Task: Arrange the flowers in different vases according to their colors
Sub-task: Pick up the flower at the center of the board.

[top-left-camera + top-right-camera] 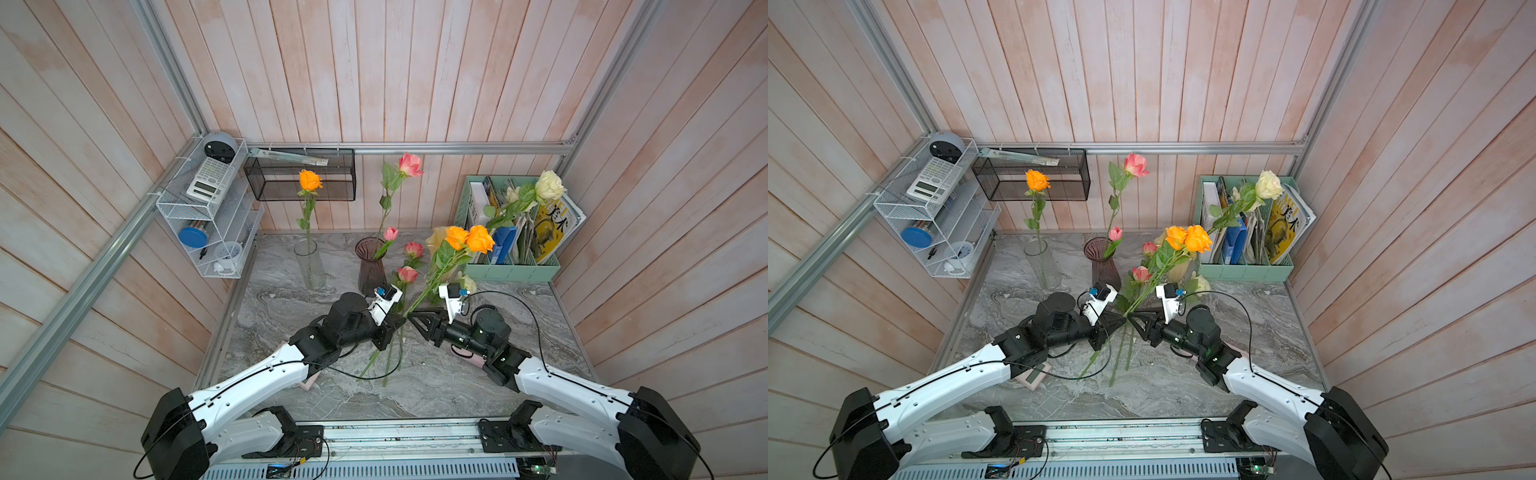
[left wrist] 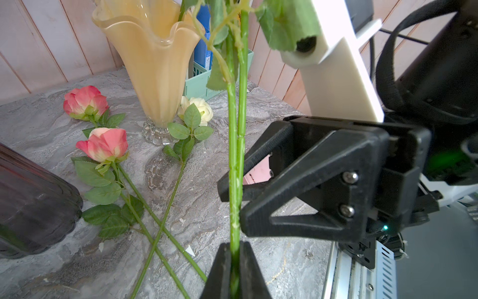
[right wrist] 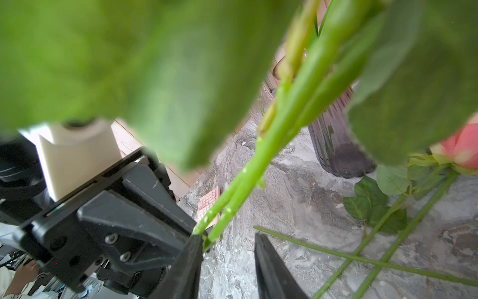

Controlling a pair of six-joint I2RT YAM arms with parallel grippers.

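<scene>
Bright, even light; close leaves (image 3: 129,64) blur, probably out of focus.

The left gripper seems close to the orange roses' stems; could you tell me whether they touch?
Touching. The left wrist view shows the left gripper shut on the orange roses' stems, clamping them from both sides.

Top views: high at the near side, looking down and forward over the whole table (image 1: 457,386).
Left wrist: close behind the left gripper (image 2: 234,249), facing the yellow vase (image 2: 155,64).
Right wrist: close behind the right gripper (image 3: 227,236), facing the purple vase (image 3: 336,145).
Shared by wrists: green stems (image 2: 234,155).
</scene>
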